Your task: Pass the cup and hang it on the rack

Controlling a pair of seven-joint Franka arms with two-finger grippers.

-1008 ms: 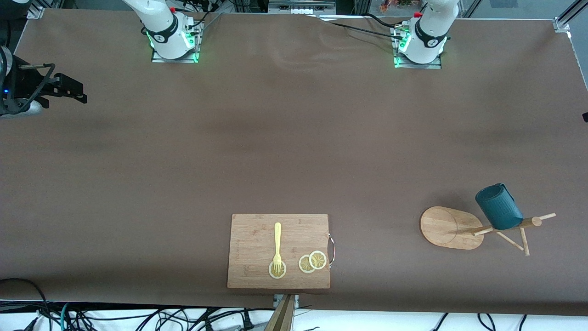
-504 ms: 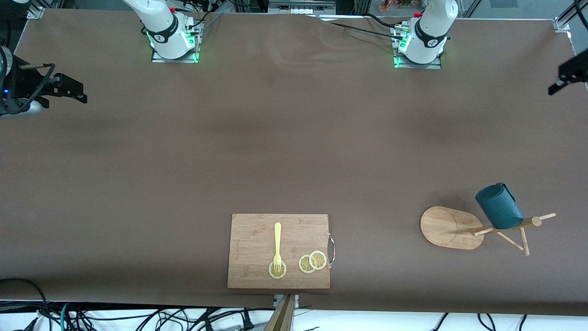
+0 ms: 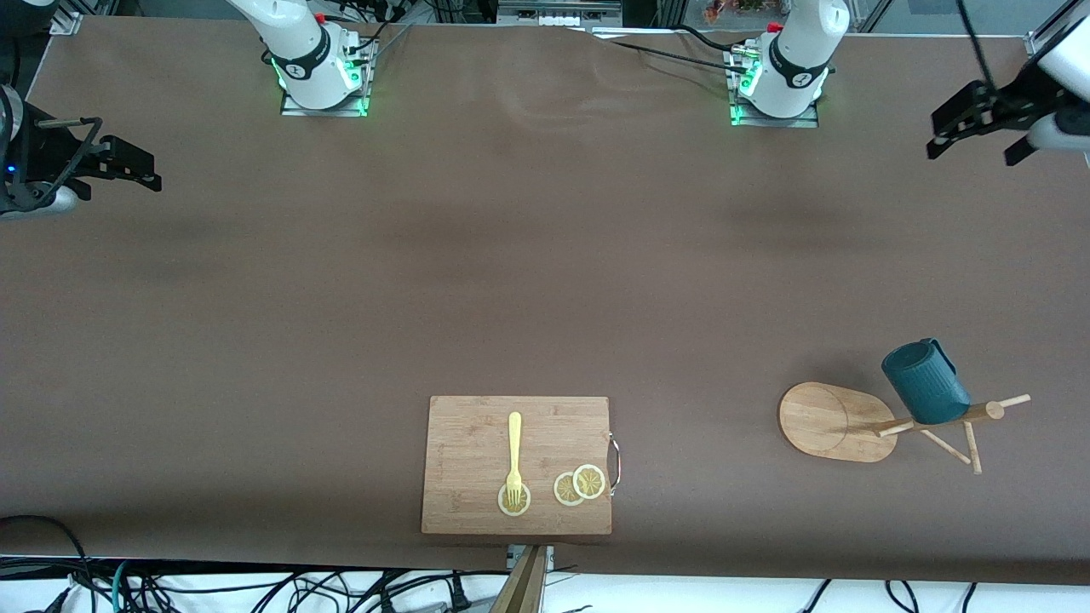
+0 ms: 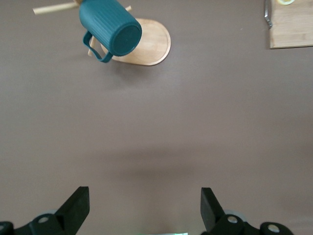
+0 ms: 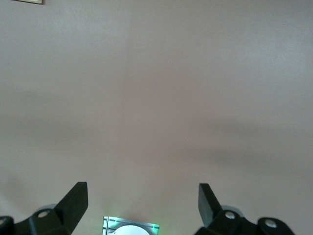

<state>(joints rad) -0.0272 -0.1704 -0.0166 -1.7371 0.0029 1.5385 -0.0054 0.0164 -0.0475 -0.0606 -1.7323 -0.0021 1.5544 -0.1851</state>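
Presently the cup is found hung on a peg of the rack, mouth tilted downward, its handle looped over the peg; the rack stands near the desk corner formed by the front-camera edge and the left arm's end. In the left wrist view the cup is seen bottom-on, with the oval base of the rack beneath it. The left gripper is held in the air over the left arm's end edge of the desk, toward the corner by the robots' bases, fingers spread wide and nothing held. The right gripper waits over the right arm's end edge, its fingers likewise spread and empty. The task is judged to be essentially complete. Remaining risks are noted as follows. The cup appears to rest well out along a thin, angled peg, so a slide toward the tip is conceivable if the desk is jolted. The load is carried to one side of the pole, away from the base, so tipping of the rack cannot be ruled out if it is brushed. A cutting board with a fork and lemon slices lies at the front-camera edge, well apart from the rack, and is not considered endangered.
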